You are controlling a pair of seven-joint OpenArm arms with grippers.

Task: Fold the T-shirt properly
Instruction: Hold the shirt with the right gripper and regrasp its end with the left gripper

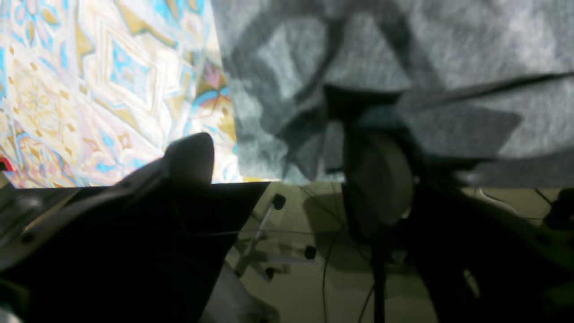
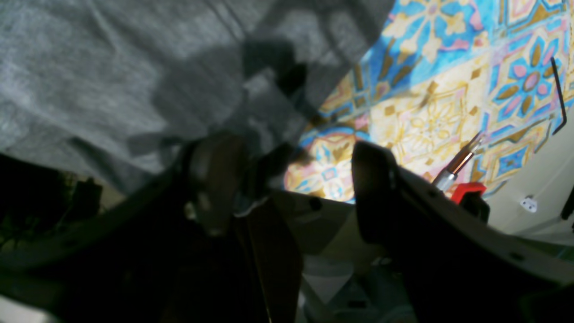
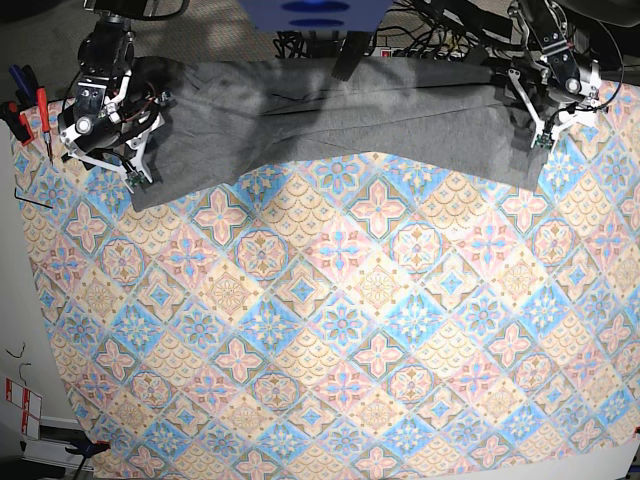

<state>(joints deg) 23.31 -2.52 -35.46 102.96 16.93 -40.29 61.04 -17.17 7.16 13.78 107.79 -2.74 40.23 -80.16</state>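
Both grippers, left (image 3: 545, 125) and right (image 3: 135, 160), gape released; your shirt (image 3: 330, 110) may slump unevenly at the far edge.

Both arms reach to opposite far corners, the left pincer (image 1: 287, 179) with its two dark fingers spread well apart and pointing downward, the right pincer (image 2: 296, 179) likewise spread wide, each wrist bent so the fingers (image 2: 215, 179) angle down beneath the black arm housings.

Heather-grey T-shirt (image 3: 330, 115) on a tablecloth (image 3: 340, 330) of blue, pink and yellow diamonds (floral medallions).
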